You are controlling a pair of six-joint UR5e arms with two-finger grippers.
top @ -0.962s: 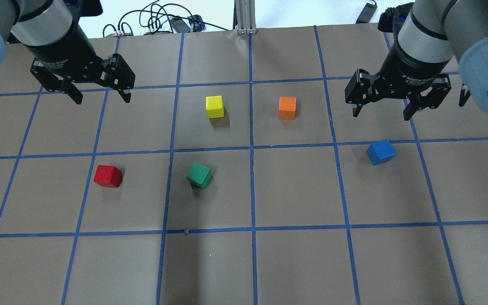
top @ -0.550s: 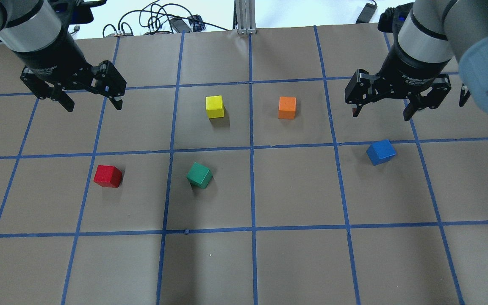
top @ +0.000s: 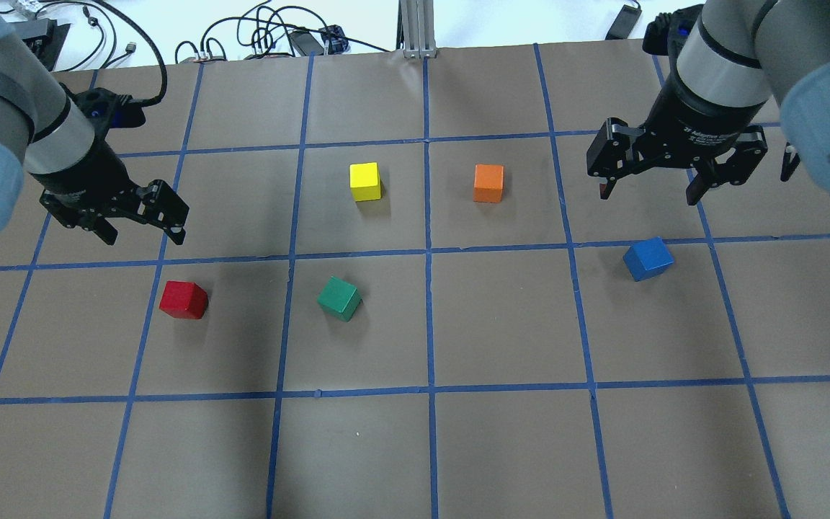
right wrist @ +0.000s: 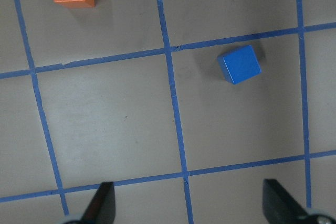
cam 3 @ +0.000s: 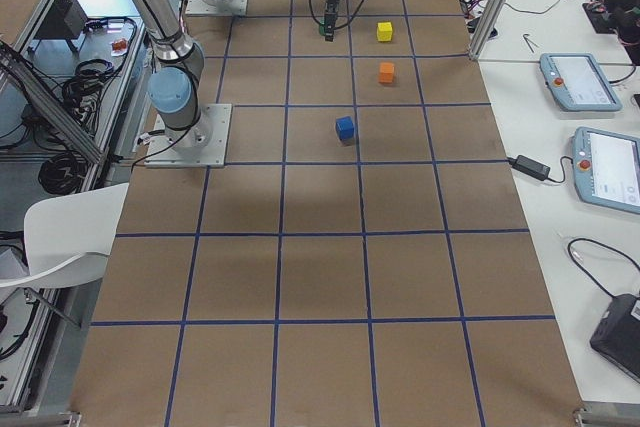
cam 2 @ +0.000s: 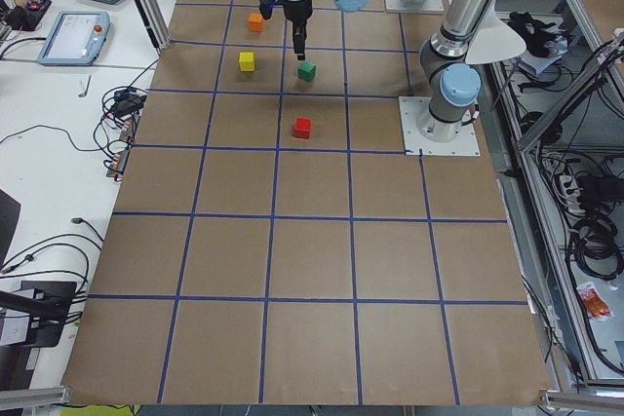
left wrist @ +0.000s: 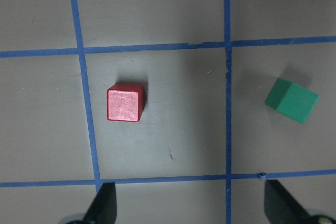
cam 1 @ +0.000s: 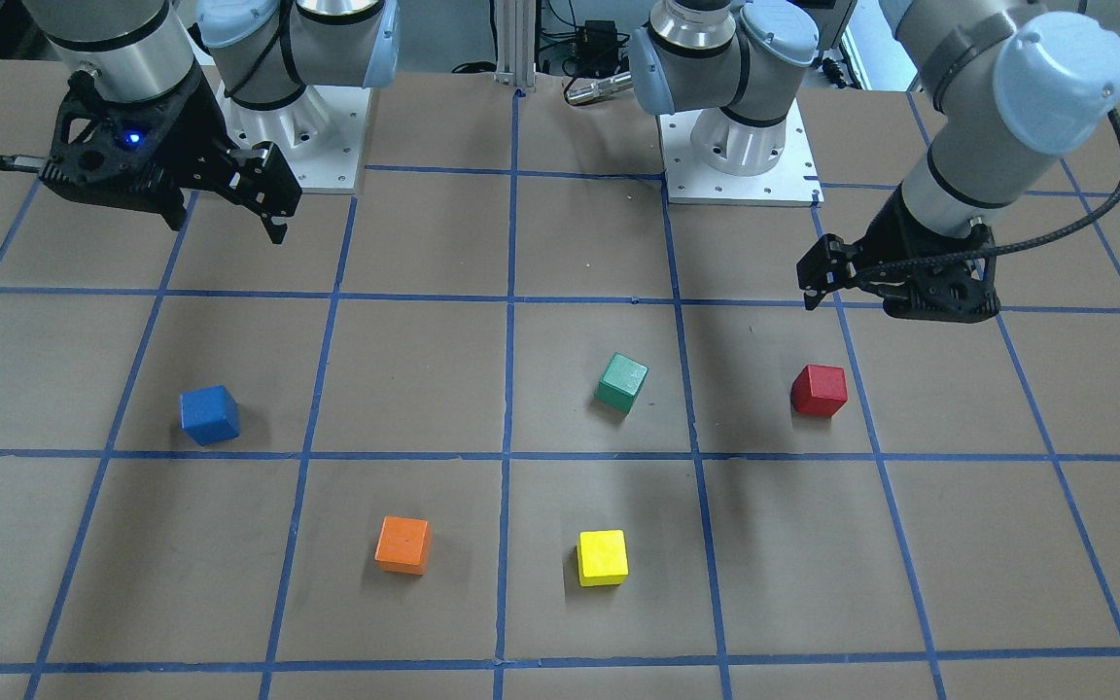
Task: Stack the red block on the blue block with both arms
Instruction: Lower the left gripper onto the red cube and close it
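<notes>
Jaws on the left arm [top: 62,148] stand wide and empty above the small matte red cube [top: 183,300], which sits on the brown paper-covered surface [top: 501,324] off-centre toward one finger in the wrist view. A straight descent would likely land that finger on the cube and knock it away. The right arm [top: 717,86], jaws equally wide and empty, hangs short of the small matte blue cube [top: 648,259]. That cube lies turned, so an unaligned pinch may twist it and leave a skewed base for stacking.
</notes>
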